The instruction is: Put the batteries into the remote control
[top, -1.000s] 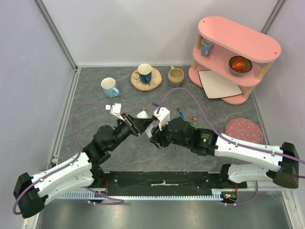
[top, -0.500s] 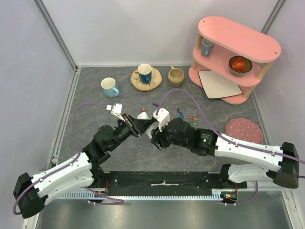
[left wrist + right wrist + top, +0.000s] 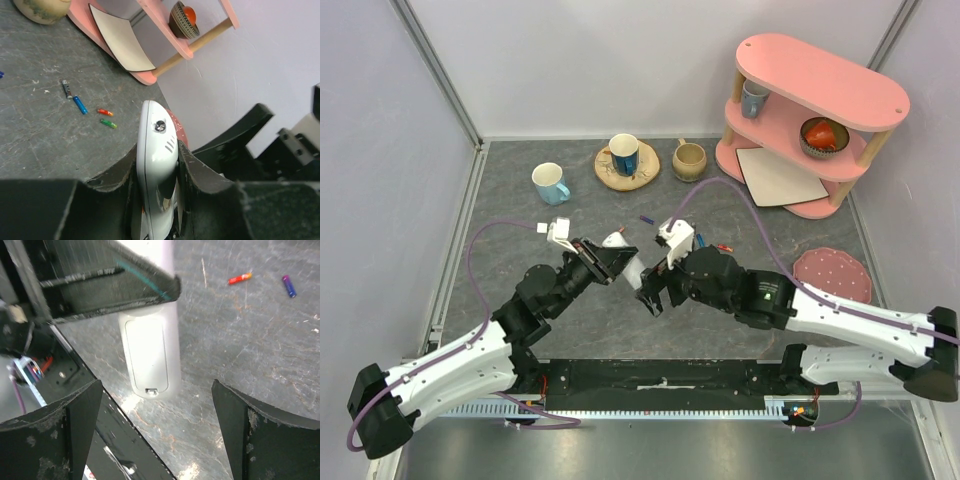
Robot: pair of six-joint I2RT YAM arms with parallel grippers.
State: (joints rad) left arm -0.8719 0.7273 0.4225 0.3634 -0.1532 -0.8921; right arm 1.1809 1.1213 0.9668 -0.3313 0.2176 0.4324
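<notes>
Grey counter below, your left jaws clamp the remote control; its long axis points between your right jaws, spread wide; batteries lie nearer that arm.

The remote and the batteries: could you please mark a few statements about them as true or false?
1. The left hand grips the remote. True.
2. The right hand holds a battery. False: it is open and empty.
3. The batteries lie on the table, apart from the remote. True.
4. The remote's back cover is off. False: the right wrist view shows it fitted in place.
</notes>
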